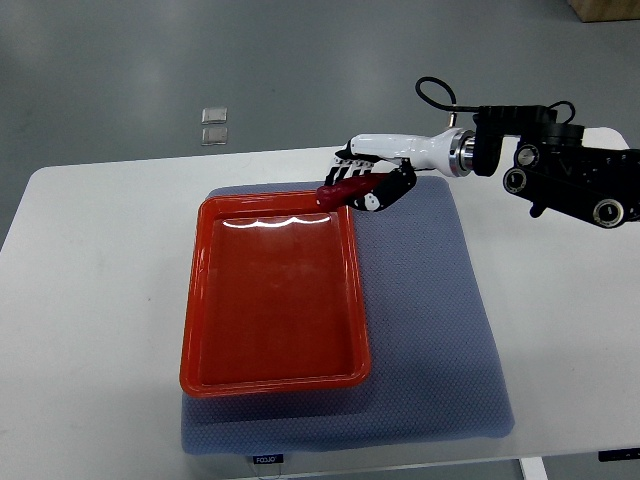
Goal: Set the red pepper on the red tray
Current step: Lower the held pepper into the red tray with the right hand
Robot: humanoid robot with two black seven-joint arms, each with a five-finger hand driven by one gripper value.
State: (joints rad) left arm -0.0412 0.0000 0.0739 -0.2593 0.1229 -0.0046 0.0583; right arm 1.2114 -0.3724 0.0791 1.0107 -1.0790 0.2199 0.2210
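A red pepper [343, 192], long and dark red, is held in my right hand [372, 178], whose arm comes in from the picture's right edge. The white and black fingers are curled around it. The pepper's tip pokes out leftward over the far right corner of the red tray [200, 300]. The tray is rectangular, glossy and holds nothing. It lies on a blue-grey mat [430, 320]. The left arm does not show.
The mat lies on a white table [90, 270], whose far edge runs just behind the hand. Two small clear squares [214, 125] lie on the grey floor beyond the table. A cardboard box corner [605, 10] shows at top right.
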